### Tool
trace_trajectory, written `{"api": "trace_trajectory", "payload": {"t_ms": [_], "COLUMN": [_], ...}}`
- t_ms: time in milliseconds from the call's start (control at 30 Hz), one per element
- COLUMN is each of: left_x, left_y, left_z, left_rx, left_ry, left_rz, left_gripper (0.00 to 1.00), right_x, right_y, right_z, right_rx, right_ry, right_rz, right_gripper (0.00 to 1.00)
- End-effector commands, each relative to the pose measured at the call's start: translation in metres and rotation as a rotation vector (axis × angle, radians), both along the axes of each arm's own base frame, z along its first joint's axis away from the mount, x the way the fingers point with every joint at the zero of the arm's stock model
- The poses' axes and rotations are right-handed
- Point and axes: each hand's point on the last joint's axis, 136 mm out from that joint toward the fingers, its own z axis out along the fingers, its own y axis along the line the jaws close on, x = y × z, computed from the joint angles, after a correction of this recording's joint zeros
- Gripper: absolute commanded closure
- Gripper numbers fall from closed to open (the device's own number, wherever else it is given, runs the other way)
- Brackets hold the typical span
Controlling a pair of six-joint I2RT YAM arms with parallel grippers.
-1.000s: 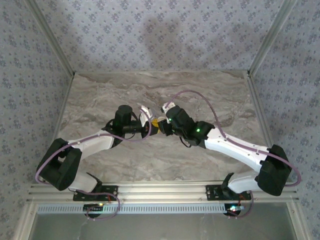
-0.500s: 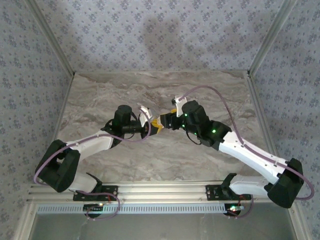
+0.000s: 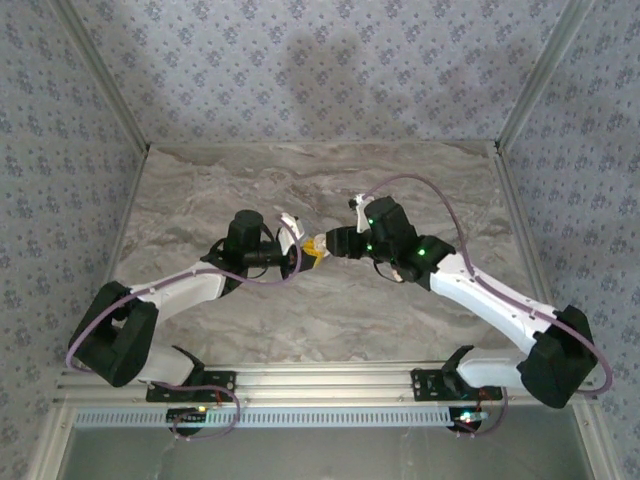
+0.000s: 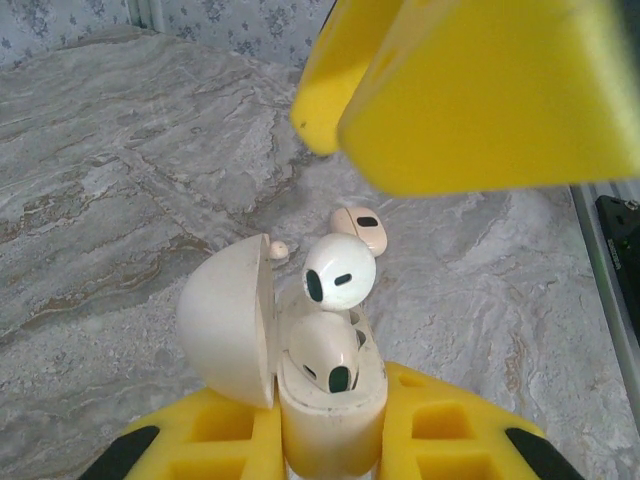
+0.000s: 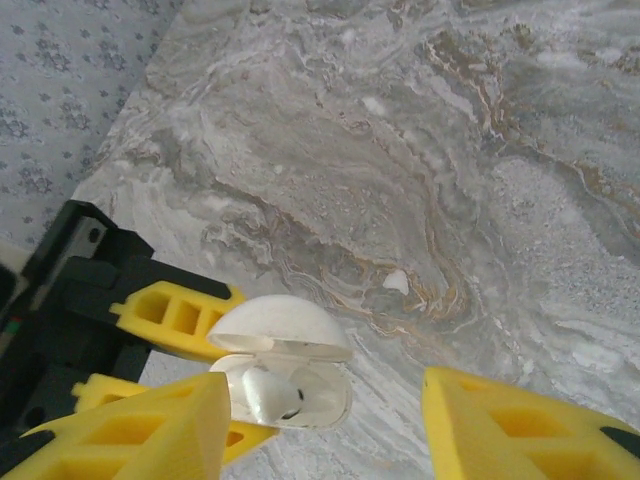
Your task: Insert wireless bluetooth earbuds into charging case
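Left end effector (image 4: 330, 445) is clamped tight on the open charging case (image 5: 285, 335), up over the middle of the table (image 5: 430, 150). One earbud (image 4: 322, 355) sits inside and another earbud (image 4: 340, 272) pokes up. Right end effector (image 5: 330, 430) is close by, fingers apart, holding nothing.

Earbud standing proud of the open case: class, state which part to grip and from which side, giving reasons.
Probably grip the earbud by its rounded head, from above: that bulb stands clear over the charging case, whose lid stands open beside it, while the left gripper clamps the case body below.
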Motion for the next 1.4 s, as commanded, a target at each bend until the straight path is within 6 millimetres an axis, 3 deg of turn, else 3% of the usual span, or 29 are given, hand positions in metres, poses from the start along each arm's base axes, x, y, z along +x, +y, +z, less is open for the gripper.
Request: {"api": "trace_trajectory", "payload": {"t_ms": [0,500,833,1067,1367], "left_x": [-0.003,-0.004,-0.003,-0.003,-0.004], "left_y": [-0.003,-0.003,-0.002,-0.002,-0.003], "left_z": [0.024,0.029,0.032,0.034,0.035], "left_rx": [-0.031,-0.035,-0.03,-0.027,-0.025], "left_ry": [-0.083,-0.099,-0.113,-0.12,-0.127], "left_rz": [-0.033,-0.037,-0.028,-0.029,-0.041], "left_gripper": [0.83,0.83,0.83,0.83,0.83], "right_x": [0.002,0.002,-0.005,-0.008,-0.018], "right_y": [0.004,0.001,-0.003,-0.002,0.001], "right_z": [0.008,-0.019,-0.028,-0.002,0.038], "right_rx": [0.03,0.005,-0.021,0.03,0.091], "right_ry": [0.027,0.106,0.158,0.086,-0.04], "right_rz": [0.003,-0.016,-0.014,0.01,0.097], "right_gripper": [0.44,0.45,0.52,0.46,0.49]}}
